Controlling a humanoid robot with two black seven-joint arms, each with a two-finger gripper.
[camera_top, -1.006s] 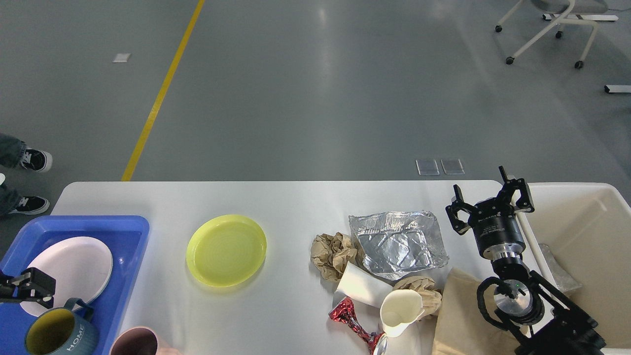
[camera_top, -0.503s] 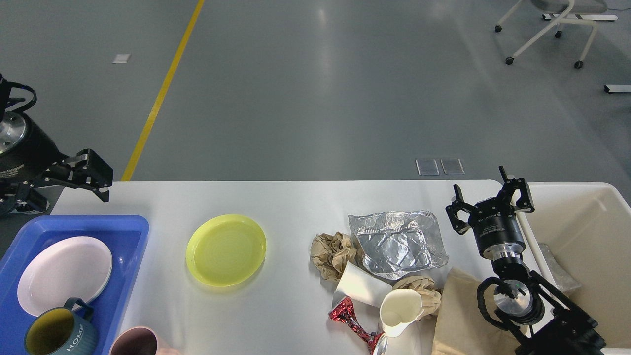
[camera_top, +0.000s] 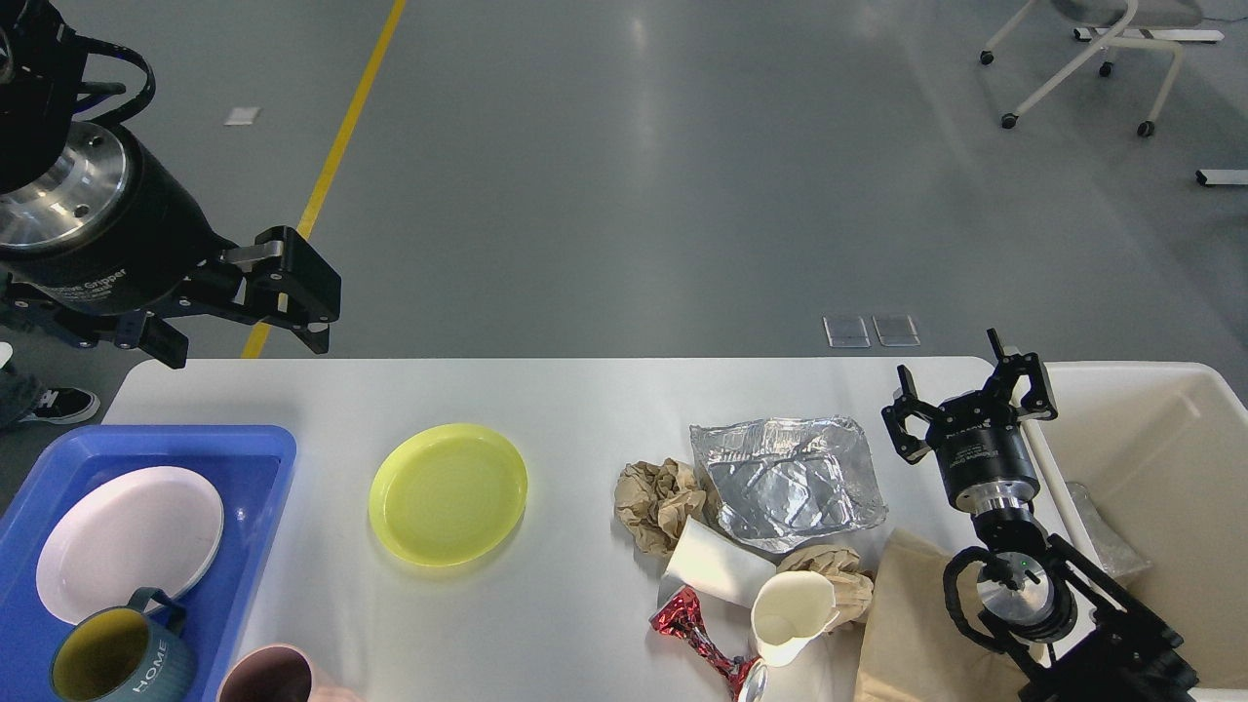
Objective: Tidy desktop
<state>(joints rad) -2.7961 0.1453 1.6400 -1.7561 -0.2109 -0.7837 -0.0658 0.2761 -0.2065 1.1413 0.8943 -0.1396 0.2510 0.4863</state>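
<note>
The light grey desktop (camera_top: 585, 400) carries clutter. A yellow plate (camera_top: 448, 494) lies left of centre. A crumpled foil tray (camera_top: 788, 483), balls of brown paper (camera_top: 658, 502), two white paper cups (camera_top: 712, 564), a red wrapper (camera_top: 692, 629) and a brown paper bag (camera_top: 916, 624) lie at the right. My left gripper (camera_top: 244, 346) is open and empty, high above the table's far left corner. My right gripper (camera_top: 965, 385) is open and empty, just right of the foil tray, beside the bin.
A blue tray (camera_top: 175, 439) at the left holds a white plate (camera_top: 132, 541) and a blue-grey mug (camera_top: 107, 658). A pink cup (camera_top: 268, 678) stands at the front edge. A cream-white bin (camera_top: 1150, 458) stands off the right end. A person's shoe (camera_top: 58, 402) is by the left corner.
My left gripper has risen from low over the blue tray and moved up and to the right, now above the far left corner. The right arm and the objects have not moved.
</note>
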